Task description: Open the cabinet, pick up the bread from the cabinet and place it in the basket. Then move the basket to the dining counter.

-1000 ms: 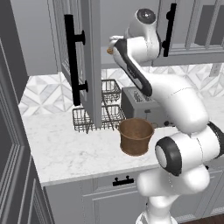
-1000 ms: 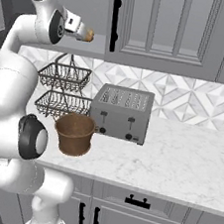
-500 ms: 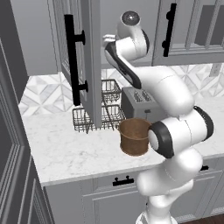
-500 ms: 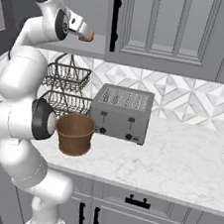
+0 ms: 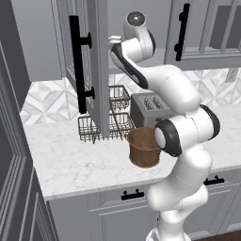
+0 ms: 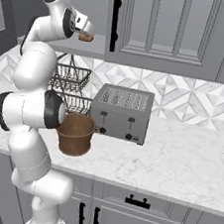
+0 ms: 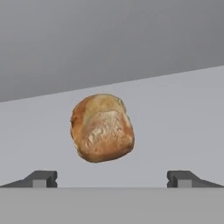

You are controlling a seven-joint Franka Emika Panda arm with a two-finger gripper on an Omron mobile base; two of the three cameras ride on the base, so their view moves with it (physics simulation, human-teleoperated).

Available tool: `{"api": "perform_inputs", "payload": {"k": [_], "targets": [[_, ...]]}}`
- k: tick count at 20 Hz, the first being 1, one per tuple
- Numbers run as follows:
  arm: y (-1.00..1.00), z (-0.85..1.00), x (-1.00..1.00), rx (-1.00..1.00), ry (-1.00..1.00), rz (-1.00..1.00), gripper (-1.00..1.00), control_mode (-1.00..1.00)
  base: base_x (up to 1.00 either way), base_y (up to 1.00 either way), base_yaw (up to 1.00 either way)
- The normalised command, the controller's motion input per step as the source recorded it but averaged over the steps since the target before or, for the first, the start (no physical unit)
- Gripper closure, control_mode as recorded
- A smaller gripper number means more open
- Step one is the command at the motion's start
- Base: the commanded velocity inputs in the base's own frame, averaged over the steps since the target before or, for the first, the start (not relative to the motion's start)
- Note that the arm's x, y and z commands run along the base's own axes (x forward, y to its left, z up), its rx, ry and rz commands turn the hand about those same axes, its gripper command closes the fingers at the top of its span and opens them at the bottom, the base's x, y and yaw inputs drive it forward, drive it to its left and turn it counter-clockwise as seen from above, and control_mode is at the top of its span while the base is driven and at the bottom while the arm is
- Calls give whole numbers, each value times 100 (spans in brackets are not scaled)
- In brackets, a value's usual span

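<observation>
The cabinet door (image 5: 96,70) stands swung open, its black bar handle (image 5: 75,63) facing me. My arm reaches up into the cabinet. On the shelf inside lies the bread (image 7: 103,127), a small tan-orange loaf, also seen as the bread (image 6: 86,37) just past the hand. My gripper (image 7: 112,179) is open, its fingertips (image 7: 43,178) wide apart on either side of the loaf and short of it, touching nothing. Below the cabinet, the brown woven basket (image 5: 143,148) (image 6: 75,134) stands upright on the worktop by the arm's elbow. The dining counter is out of view.
A silver toaster (image 6: 121,113) (image 5: 150,108) stands right behind the basket. A black wire two-tier rack (image 5: 117,117) (image 6: 68,78) sits against the backsplash under the open door. The marble worktop (image 6: 177,162) runs right. A closed cabinet door (image 6: 165,26) hangs beside the open one.
The arm has swung its upper links and pushed the hand deeper into the cabinet toward the bread. The jaws stayed open; basket and bread have not moved.
</observation>
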Motion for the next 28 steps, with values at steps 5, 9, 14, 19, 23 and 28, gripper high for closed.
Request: {"api": "perform_inputs", "payload": {"k": [5, 9, 14, 19, 23, 28], "targets": [[0, -14, 40, 0, 0, 0, -100, -100, 0, 0, 0], [0, 0, 32, 0, 0, 0, -100, -100, 0, 0, 0], [0, -2, 28, 0, 0, 0, -100, -100, 0, 0, 0], [0, -3, 24, 0, 0, 0, -100, -100, 0, 0, 0], [0, -10, 12, 0, 0, 0, -100, -100, 0, 0, 0], [0, -15, 0, 0, 0, 0, 100, -100, 0, 0, 0]]}}
